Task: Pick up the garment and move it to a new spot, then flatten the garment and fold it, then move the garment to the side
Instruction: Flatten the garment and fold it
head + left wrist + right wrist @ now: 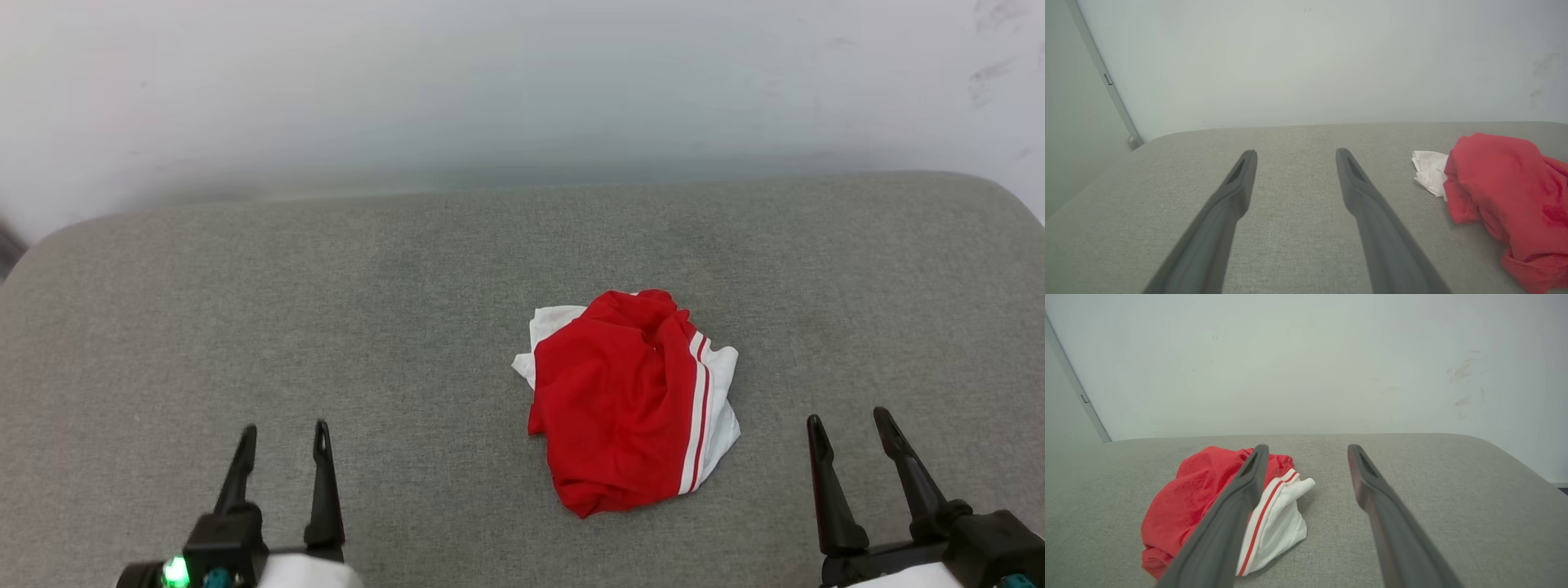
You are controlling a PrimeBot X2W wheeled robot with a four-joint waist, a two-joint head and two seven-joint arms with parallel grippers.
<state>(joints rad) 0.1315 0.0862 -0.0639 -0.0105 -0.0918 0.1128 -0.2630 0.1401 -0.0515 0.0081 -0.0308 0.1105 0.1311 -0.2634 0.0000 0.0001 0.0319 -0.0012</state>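
The garment (620,400) lies crumpled in a heap on the grey cushioned surface (408,278), right of centre: red cloth with white sleeve parts edged by thin red stripes. My left gripper (284,438) stands open at the lower left, well clear of it, with nothing between its fingers. My right gripper (849,423) stands open at the lower right, a short way right of the heap and also empty. In the left wrist view the garment (1506,196) sits off to the right of the open left gripper (1296,154). In the right wrist view the garment (1196,502) lies left of the right gripper (1308,448).
A pale wall (522,90) runs along the far edge of the cushion. The cushion's corners round off at the far left and far right. A grey vertical strip (1106,77) on the wall stands at the left.
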